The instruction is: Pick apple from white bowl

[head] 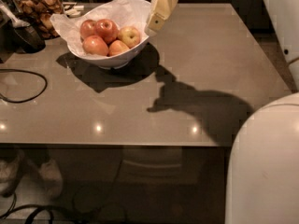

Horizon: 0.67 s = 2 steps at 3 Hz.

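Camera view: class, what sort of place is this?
Probably a kitchen or break room: a grey countertop holds a white bowl of apples and a glass jar of snacks. The gripper hangs beside the bowl's rim.
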Tool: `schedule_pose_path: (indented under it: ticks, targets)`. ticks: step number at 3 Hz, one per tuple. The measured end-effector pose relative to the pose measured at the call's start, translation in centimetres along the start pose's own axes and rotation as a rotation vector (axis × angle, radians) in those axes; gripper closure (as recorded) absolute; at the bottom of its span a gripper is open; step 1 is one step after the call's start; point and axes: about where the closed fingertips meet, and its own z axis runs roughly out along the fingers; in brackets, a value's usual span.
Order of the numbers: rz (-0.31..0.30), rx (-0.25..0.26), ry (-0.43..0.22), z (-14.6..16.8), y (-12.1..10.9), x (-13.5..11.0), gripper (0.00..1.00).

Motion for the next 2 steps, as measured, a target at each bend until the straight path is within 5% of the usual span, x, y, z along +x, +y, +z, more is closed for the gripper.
schedule_pose_path:
  ticks: [2]
  targets:
    - [0.051,0.012,0.028,2.6,-2.3,-1.5,0.00]
